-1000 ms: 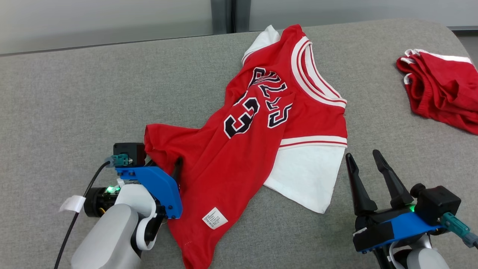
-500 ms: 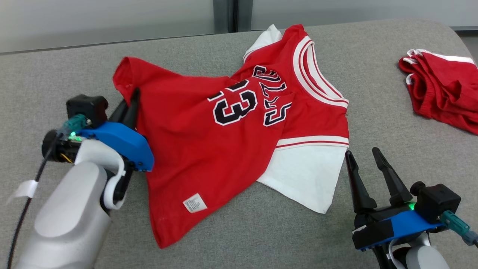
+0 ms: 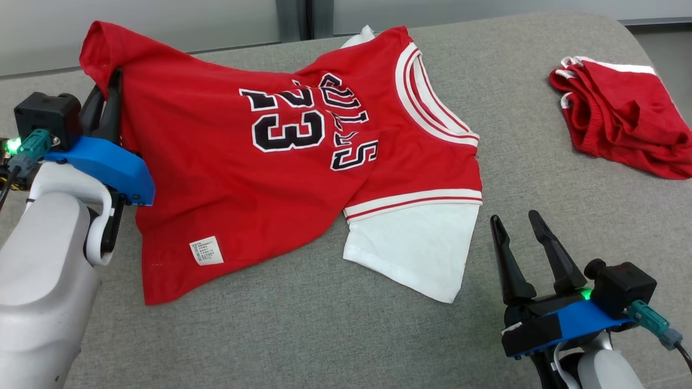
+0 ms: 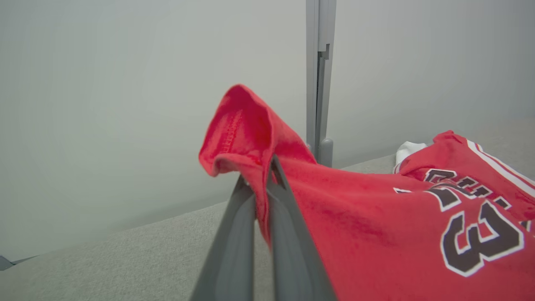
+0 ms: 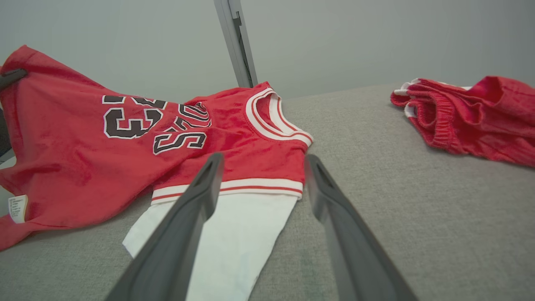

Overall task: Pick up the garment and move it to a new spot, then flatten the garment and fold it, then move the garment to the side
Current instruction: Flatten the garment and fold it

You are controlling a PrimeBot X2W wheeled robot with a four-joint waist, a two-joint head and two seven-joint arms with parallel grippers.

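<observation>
Here, left end effector [image 3: 114, 75] high, clamped on jersey [image 3: 259, 183], right end effector [image 3: 514, 216] low, apart.

Looks like a robotics lab or test room: big grey fabric-covered table [image 3: 324, 335], bare pale wall panels [image 4: 125, 104] and a grey metal post [image 4: 316, 83] right behind it, red basketball jersey [image 3: 232, 178] draped across it, white robot arm [image 3: 43, 270] with loose cabling at its near edge.
</observation>
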